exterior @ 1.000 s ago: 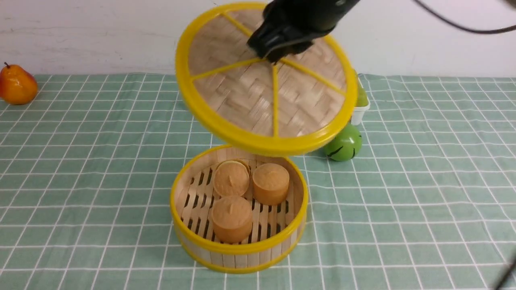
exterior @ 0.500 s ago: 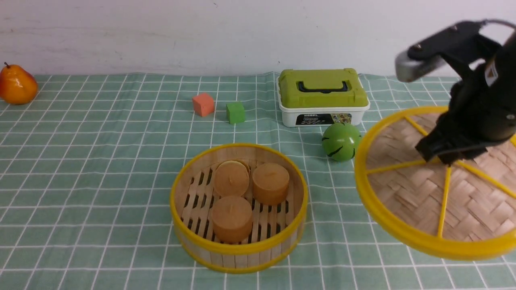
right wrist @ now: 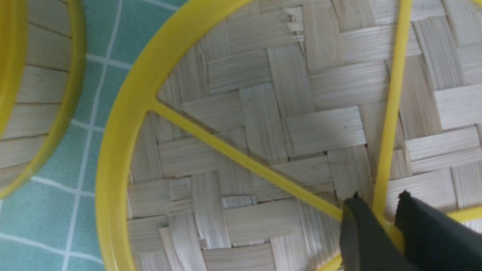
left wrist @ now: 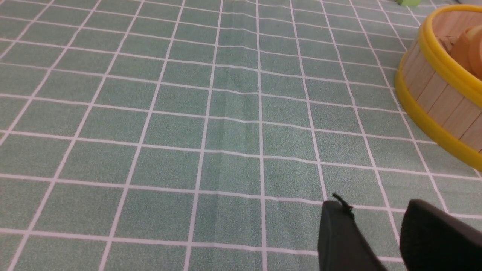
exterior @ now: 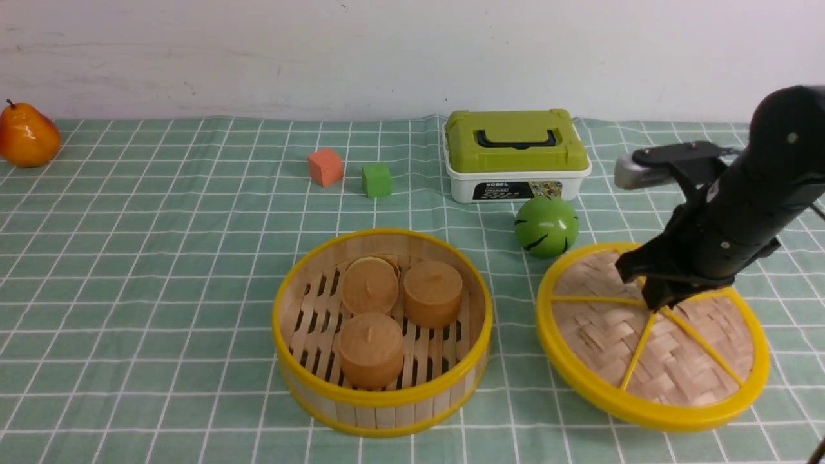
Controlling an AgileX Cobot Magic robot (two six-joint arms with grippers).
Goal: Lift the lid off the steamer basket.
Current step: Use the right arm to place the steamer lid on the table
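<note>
Basically the lid is off already, and the step in hand is the set-down. At far left a pear (exterior: 26, 135) sits out of play. The left tool (left wrist: 374, 206) hangs low over bare worktop (exterior: 129, 258) left of the basket, fingers apart and holding nothing. The steamer basket (exterior: 381, 403) sits near-centre, open on top, with three brown cakes (exterior: 370, 348) on its slatted floor. Beyond it stand an orange cube (exterior: 325, 167), a green cube (exterior: 376, 180) and a green-topped box (exterior: 515, 154), with a green ball (exterior: 546, 227) nearer. The lid (exterior: 644, 367) is right of the basket and apart from it, with the ball just past its far-left rim. The lid's near rim looks still a little above the cloth; I can't tell whether the far rim is seated. The right tool (exterior: 657, 299) is clamped on the centre knob where the spokes meet. Next move, as I judge it: settle the lid flat, spread the fingers, then rise straight up so the lid isn't dragged toward the ball or basket.
</note>
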